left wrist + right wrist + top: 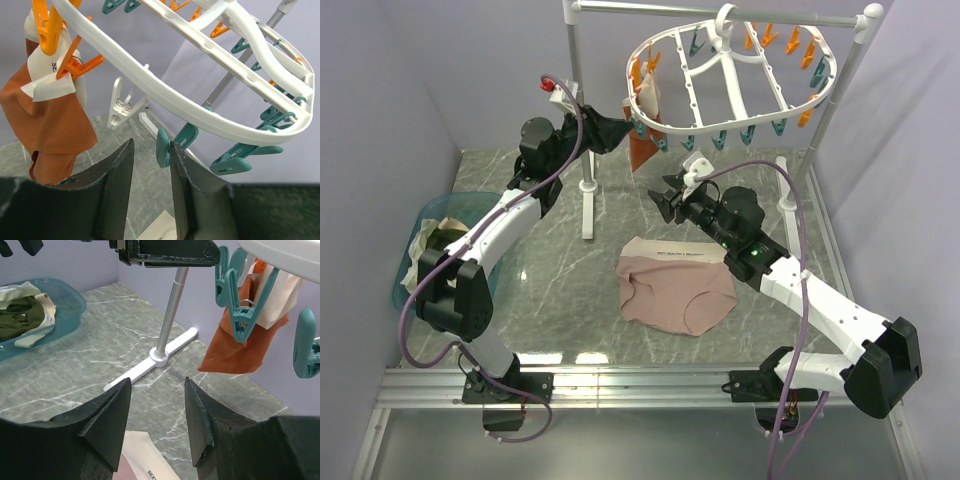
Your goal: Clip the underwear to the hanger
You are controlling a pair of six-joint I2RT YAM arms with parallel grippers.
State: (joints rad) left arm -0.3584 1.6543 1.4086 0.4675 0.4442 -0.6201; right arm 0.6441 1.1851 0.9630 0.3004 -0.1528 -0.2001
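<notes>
The pale pink underwear (pixel 675 285) lies flat on the marble table, its lighter waistband on the far side; the waistband also shows in the right wrist view (pixel 142 460). The white oval hanger (pixel 730 90) hangs from the top rail, with orange and teal pegs round its rim. My left gripper (pixel 620 125) is raised at the hanger's (pixel 165 95) left rim, open, with a teal peg (pixel 164 147) between its tips against the right finger. My right gripper (pixel 670 200) is open and empty, high above the table just beyond the waistband (pixel 157 385).
A rust-orange garment (pixel 642 150) hangs from orange pegs on the hanger's left end (pixel 45 120). The white pole stand (pixel 586 150) rises behind the underwear, with a second post (pixel 840 110) on the right. A teal basin (pixel 450 203) holding cloths stands at the left.
</notes>
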